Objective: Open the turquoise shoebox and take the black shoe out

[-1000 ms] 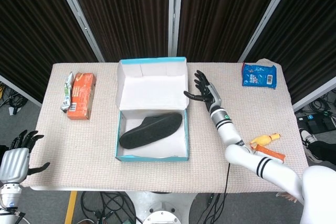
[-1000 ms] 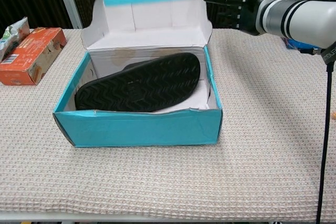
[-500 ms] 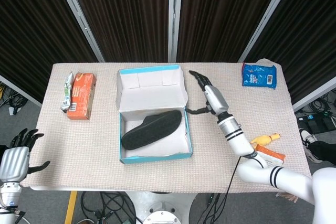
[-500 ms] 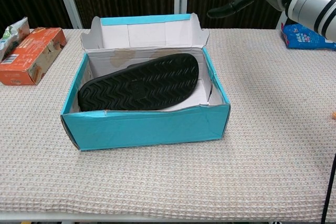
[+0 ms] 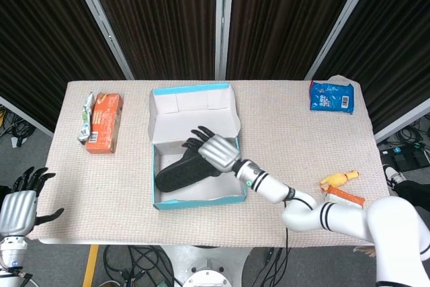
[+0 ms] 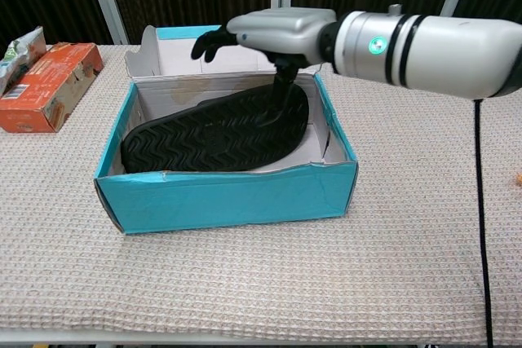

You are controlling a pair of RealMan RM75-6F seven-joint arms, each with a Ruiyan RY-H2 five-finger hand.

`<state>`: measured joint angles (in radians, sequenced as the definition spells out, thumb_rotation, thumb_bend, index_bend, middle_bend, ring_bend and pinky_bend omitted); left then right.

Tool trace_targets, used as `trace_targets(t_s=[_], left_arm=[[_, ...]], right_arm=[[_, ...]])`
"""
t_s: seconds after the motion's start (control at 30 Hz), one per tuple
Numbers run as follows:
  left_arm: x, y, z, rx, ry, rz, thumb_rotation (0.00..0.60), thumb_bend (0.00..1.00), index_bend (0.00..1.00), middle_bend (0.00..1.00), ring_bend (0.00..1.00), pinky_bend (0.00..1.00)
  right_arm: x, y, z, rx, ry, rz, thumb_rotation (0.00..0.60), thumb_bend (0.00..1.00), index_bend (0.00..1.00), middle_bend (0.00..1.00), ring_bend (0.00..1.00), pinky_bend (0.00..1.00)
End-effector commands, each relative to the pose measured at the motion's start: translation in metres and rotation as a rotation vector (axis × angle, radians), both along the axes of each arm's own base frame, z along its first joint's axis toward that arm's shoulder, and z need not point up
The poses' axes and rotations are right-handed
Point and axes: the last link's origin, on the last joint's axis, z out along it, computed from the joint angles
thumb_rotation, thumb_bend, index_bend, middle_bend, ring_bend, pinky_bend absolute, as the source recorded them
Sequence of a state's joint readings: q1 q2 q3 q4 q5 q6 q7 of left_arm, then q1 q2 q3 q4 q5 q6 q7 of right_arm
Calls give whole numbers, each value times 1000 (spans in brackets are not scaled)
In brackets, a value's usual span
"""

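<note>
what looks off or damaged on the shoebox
The turquoise shoebox has a brownish stain on its inner back wall and a dented, uneven front rim. The black shoe lies sole-up.

Shoebox sits mid-table, lid flap standing up at the back, and the shoe lies inside, sole up. Right hand hangs over the box above the shoe's right end. Far left, a carton with a packet beside it. Back right corner, a pouch. Left hand sits off the table's front left corner
</note>
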<state>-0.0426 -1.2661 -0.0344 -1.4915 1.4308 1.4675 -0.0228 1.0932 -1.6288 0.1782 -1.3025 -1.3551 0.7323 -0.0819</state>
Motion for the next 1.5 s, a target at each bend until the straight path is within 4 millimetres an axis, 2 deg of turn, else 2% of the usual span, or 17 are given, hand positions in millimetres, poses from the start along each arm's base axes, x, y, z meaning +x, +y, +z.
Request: trace_targets(t_s=[0.03, 0.27, 0.53, 0.67, 0.77, 0.9, 0.93, 1.0, 1.1, 1.3, 1.43, 1.5], left_arm=[[-1, -1, 0, 3, -1, 1, 600, 0, 232, 133, 42, 136], [-4, -4, 1, 13, -8, 7, 600, 0, 232, 133, 42, 136], [-9, -6, -1, 14, -21, 16, 600, 0, 232, 133, 42, 136], [-10, -5, -2, 14, -26, 16, 600, 0, 232, 133, 41, 136], [-11, -3, -3, 13, -28, 14, 600, 0, 232, 133, 42, 136], [-12, -3, -4, 10, -31, 16, 600, 0, 232, 133, 41, 136], [-13, -3, -4, 9, -32, 19, 600, 0, 233, 133, 42, 136], [-13, -3, -5, 9, -34, 21, 600, 0, 233, 133, 42, 136], [-13, -2, -5, 7, -34, 20, 600, 0, 233, 133, 41, 136], [-14, -1, -5, 6, -33, 19, 600, 0, 233, 133, 42, 136], [-12, 2, -4, 8, -30, 10, 600, 0, 233, 133, 41, 136], [-11, 3, -2, 11, -27, 5, 600, 0, 233, 133, 42, 136]], right_arm=[[23, 2, -26, -20, 60, 60, 600, 0, 142, 148, 0, 0], [38, 3, -52, -54, 138, 108, 600, 0, 165, 155, 0, 0], [35, 18, -78, -93, 185, 161, 600, 0, 262, 226, 0, 0], [28, 22, -83, -120, 183, 167, 600, 7, 372, 298, 0, 0], [25, 25, -86, -141, 174, 177, 600, 66, 472, 382, 16, 0], [25, 26, -86, -189, 127, 197, 600, 267, 732, 580, 182, 0], [25, 25, -86, -197, 116, 200, 600, 292, 767, 607, 209, 0], [26, 24, -83, -216, 94, 208, 600, 338, 842, 671, 276, 0], [27, 21, -76, -230, 68, 221, 600, 365, 900, 713, 321, 0], [31, 15, -52, -265, -24, 239, 600, 376, 915, 722, 334, 0], [37, 12, -21, -298, -152, 217, 600, 376, 915, 721, 334, 0], [38, 10, 1, -323, -226, 201, 600, 376, 915, 721, 334, 0]])
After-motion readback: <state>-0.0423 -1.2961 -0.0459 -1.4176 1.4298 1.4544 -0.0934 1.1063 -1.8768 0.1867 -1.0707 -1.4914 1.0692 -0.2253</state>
